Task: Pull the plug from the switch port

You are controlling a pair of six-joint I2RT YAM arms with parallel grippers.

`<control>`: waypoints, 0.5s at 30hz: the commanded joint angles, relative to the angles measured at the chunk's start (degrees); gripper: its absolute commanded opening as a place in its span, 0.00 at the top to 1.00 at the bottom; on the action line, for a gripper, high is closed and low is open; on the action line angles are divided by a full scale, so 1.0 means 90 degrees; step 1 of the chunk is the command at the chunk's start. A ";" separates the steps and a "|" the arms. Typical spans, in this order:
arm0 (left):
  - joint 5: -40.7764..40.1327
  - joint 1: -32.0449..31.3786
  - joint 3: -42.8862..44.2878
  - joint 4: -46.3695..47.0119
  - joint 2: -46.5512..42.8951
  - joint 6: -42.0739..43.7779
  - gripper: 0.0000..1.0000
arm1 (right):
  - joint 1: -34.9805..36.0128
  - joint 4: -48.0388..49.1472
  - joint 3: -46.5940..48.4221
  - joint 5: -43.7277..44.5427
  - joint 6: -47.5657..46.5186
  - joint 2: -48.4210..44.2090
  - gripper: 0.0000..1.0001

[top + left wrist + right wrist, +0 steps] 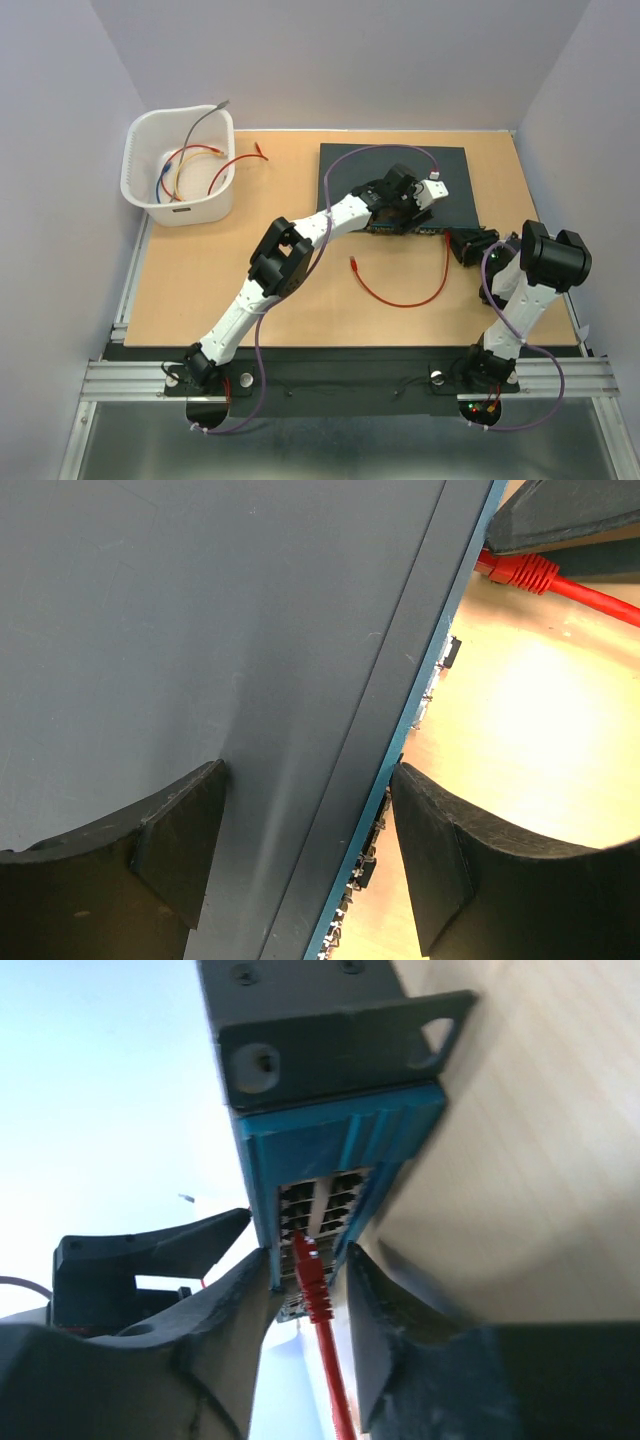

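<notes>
The switch [395, 172] is a flat dark box at the back middle of the table, its teal socket face [340, 1155] turned to the front. A red plug [311, 1275] sits in one socket near the right end, and its red cable [405, 300] loops forward over the table. My right gripper [307, 1260] is open, one finger on each side of the plug, with gaps showing. It is at the switch's right front corner [460, 243]. My left gripper [308, 780] is open and straddles the switch's front edge [400, 212], one finger [180, 850] on the top, the other before the teal face.
A white basket [140, 150] with several loose cables stands at the back left, with a red cable [245, 157] trailing out beside it. The red cable's free end [355, 263] lies mid-table. Grey walls close in the table on three sides.
</notes>
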 commanded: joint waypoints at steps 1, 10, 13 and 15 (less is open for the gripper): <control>-0.0266 0.0216 0.0075 0.0086 0.0153 -0.0083 0.24 | -0.0021 0.1614 0.0160 0.0386 -0.0073 -0.0188 0.61; -0.0296 0.0216 0.0153 0.0067 0.0173 -0.0083 0.24 | -0.0021 0.1546 0.0199 0.0298 -0.0053 -0.0002 0.64; -0.0286 0.0216 0.0202 0.0057 0.0183 -0.0083 0.24 | -0.0021 0.1555 0.0102 0.0240 -0.0151 -0.0031 0.56; -0.0296 0.0216 0.0211 0.0057 0.0183 -0.0092 0.24 | -0.0021 0.1555 -0.0045 0.0200 -0.0268 -0.0080 0.56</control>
